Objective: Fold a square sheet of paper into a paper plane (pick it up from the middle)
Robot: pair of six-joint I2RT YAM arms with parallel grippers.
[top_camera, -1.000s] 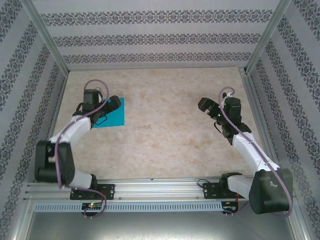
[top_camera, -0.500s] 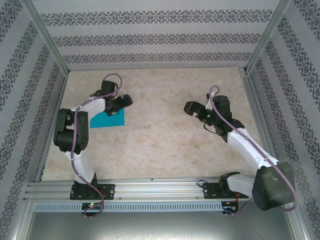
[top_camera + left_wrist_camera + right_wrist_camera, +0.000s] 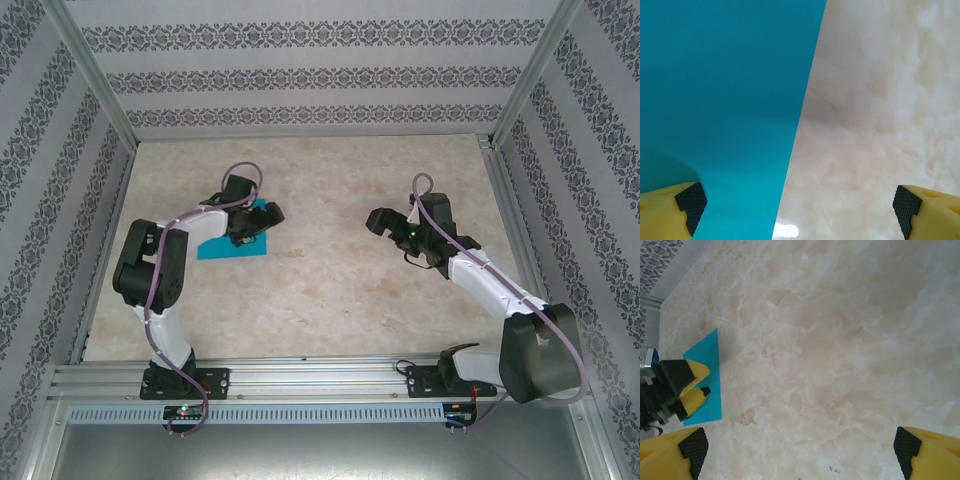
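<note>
The largest thing is the table [image 3: 330, 290], a flat top with a pale beige marble pattern, cloudy and slightly glossy, closed in by walls [image 3: 300, 75] of striped ornamental wallpaper and metal rails. On the left half of the table lies the square sheet of paper [image 3: 218, 248], thin, smooth and plain teal-blue, flat on the surface with no fold to see. Its outline is near square, so it has no clear long axis; its edges are a little turned against the table edges, and one corner points toward the far right. In the left wrist view the sheet [image 3: 720, 100] covers the left part, and its right edge runs as one straight line, slanting from the top middle down to the lower left. In the right wrist view the sheet [image 3: 710, 352] shows as a pointed teal shape far to the left. The left gripper [image 3: 262, 225] stands over the right edge of the sheet, fully spread and holding nothing: one yellow finger with its black ribbed pad [image 3: 690, 202] is over the paper, the other over bare marble. Whether it touches the paper I cannot tell. The right gripper [image 3: 385, 222] is also spread wide and empty, over bare table right of the centre, well apart from the sheet.
</note>
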